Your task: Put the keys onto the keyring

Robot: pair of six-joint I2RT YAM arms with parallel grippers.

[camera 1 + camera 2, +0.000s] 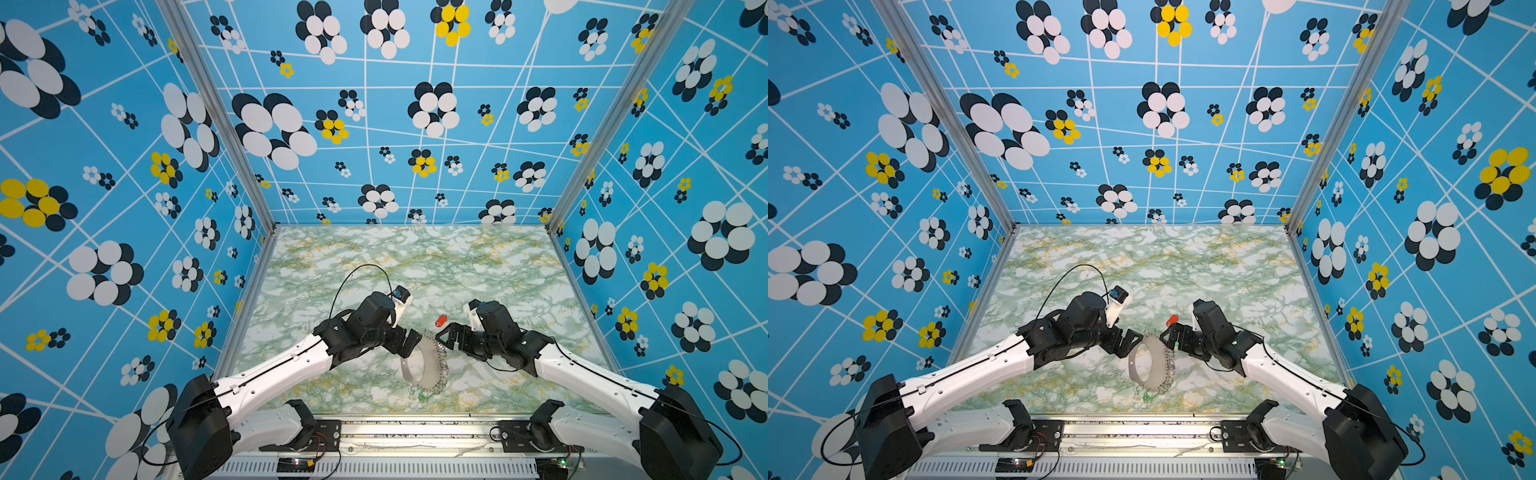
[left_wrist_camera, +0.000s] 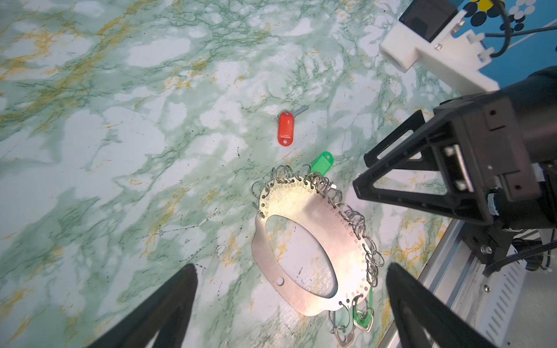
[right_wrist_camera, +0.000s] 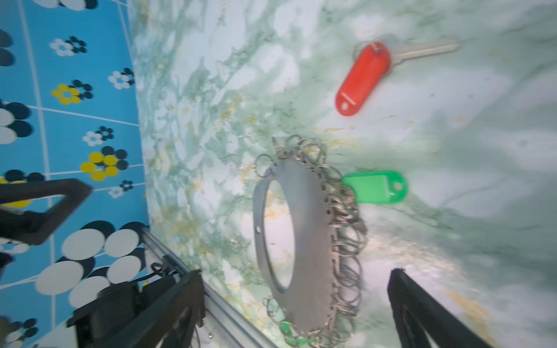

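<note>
On keyring, green tags (red apart)

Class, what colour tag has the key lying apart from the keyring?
Red; the tag shows best in the right wrist view.

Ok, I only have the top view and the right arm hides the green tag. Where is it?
Observer: The left wrist view shows the green tag flat on the table, one end among the keyring's wire rings; hooked or not, I cannot tell.
Operator: Are the right jaws holding anything?
Observer: No, the right gripper is open and empty.
Operator: And the red tag's key?
Observer: The red tag lies apart from the keyring, its silver key at the end farther from it.
</note>
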